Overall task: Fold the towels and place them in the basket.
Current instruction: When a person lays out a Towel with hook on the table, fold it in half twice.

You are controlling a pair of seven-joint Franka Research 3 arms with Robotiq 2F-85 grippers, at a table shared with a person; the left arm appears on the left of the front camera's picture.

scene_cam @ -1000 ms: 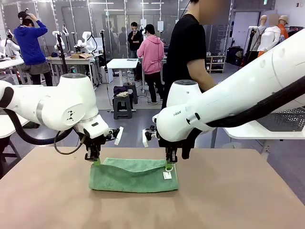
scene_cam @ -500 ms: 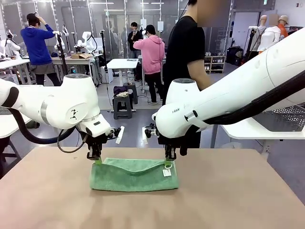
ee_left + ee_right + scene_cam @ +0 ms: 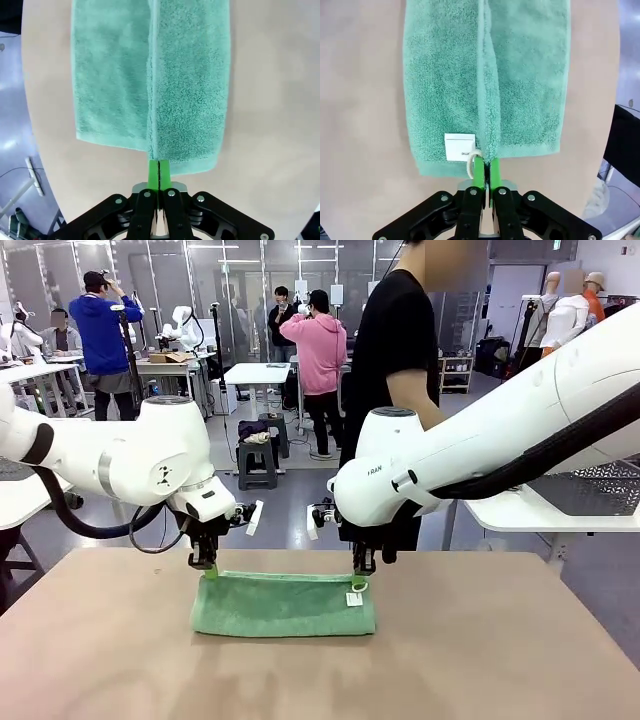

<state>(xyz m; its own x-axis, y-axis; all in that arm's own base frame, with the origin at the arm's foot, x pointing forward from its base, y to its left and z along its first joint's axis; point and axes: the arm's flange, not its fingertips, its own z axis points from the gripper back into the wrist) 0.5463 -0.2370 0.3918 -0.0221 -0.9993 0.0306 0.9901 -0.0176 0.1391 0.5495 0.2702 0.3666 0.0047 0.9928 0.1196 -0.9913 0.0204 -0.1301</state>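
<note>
As the left fingers (image 3: 153, 174) and right fingers (image 3: 478, 174) pinch shut on the far corners of the mint towel (image 3: 283, 604) (half-folded, lying on the worktop (image 3: 480, 660)), an uneven release could drag one corner and skew the fold.

Rounded white arms (image 3: 130, 455), thick black cables (image 3: 560, 455), black screw-studded linkages (image 3: 220, 222), green fingers (image 3: 153, 172).

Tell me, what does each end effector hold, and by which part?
Both hold the mint green towel: the left end effector pinches its upper layer's left corner, the right end effector the right corner.
</note>
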